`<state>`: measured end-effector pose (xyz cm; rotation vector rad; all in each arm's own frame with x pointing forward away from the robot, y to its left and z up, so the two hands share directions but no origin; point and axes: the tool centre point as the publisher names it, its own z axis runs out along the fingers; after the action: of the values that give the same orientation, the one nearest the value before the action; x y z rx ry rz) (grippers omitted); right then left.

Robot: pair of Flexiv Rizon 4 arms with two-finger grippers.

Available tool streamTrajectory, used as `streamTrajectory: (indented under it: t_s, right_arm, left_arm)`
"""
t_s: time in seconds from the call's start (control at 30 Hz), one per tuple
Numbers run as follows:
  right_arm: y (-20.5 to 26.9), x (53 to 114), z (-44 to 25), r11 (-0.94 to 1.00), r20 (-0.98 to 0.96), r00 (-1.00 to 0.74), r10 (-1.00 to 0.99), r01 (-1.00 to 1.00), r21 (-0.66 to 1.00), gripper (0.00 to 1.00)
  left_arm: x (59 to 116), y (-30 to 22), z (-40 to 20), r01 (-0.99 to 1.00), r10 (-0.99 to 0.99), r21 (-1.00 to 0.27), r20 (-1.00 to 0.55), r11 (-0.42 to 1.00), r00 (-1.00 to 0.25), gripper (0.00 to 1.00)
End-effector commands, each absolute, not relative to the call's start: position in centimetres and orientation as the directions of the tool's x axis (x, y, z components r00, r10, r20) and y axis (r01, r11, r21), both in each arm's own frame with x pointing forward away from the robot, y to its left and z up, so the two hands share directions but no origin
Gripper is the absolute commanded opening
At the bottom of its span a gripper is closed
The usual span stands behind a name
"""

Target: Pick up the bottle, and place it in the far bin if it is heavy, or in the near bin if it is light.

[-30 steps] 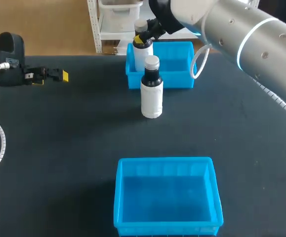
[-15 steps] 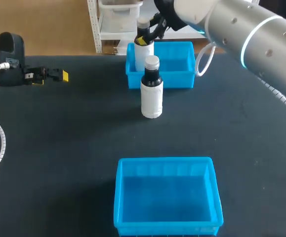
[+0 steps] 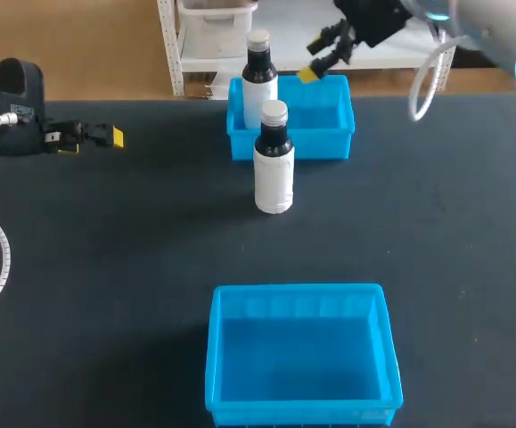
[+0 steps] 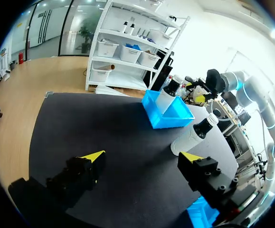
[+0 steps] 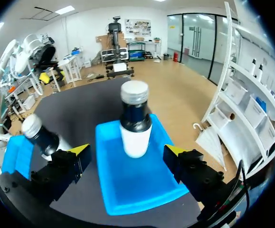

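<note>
A white bottle with a dark neck and grey cap [image 3: 259, 76] stands upright in the left end of the far blue bin [image 3: 320, 120]. My right gripper [image 3: 322, 55] hangs open above that bin's back rim, to the right of the bottle and clear of it. In the right wrist view the bottle [image 5: 135, 126] stands ahead of the open gripper [image 5: 128, 151], inside the far bin [image 5: 128, 190]. A second, similar bottle [image 3: 274, 169] stands on the table just in front of the far bin. My left gripper [image 3: 97, 135] is open and empty at the far left.
The near blue bin [image 3: 298, 352] sits empty at the table's front middle. In the left wrist view the open left gripper [image 4: 142, 156] faces the black tabletop, with the far bin [image 4: 168, 114] and the standing bottle [image 4: 194, 135] well ahead.
My right gripper has opened, let go of the bottle in the far bin, and drawn back up and to the right. The bottle stays upright in the bin. The left arm has not moved.
</note>
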<state>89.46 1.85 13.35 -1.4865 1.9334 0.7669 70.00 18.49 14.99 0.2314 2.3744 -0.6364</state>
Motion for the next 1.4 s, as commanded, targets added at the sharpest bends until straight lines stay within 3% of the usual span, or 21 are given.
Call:
streamTrajectory:
  t_s: [0.03, 0.4, 0.9, 1.4]
  right_arm:
    - [-1.5, 86.6, 14.7, 0.098, -0.745, -0.205, -0.635, -0.978, 0.185, 1.0]
    - [-3.6, 80.3, 15.4, 0.06, -0.74, -0.143, -0.657, -0.989, 0.138, 1.0]
    - [-1.0, 77.7, 14.5, 0.174, -0.76, -0.158, -0.63, -0.983, 0.06, 1.0]
    - [2.9, 75.8, 13.2, 0.167, -0.768, -0.17, -0.617, -0.982, 0.082, 1.0]
  left_arm:
    - [70.0, 18.5, 15.0, 0.321, 0.0, -0.383, -0.642, 0.866, -0.767, 1.0]
    - [70.0, 18.5, 15.0, 0.321, 0.0, -0.383, -0.642, 0.866, -0.767, 1.0]
    - [70.0, 18.5, 15.0, 0.321, 0.0, -0.383, -0.642, 0.866, -0.767, 1.0]
    - [70.0, 18.5, 15.0, 0.321, 0.0, -0.383, -0.642, 0.866, -0.767, 1.0]
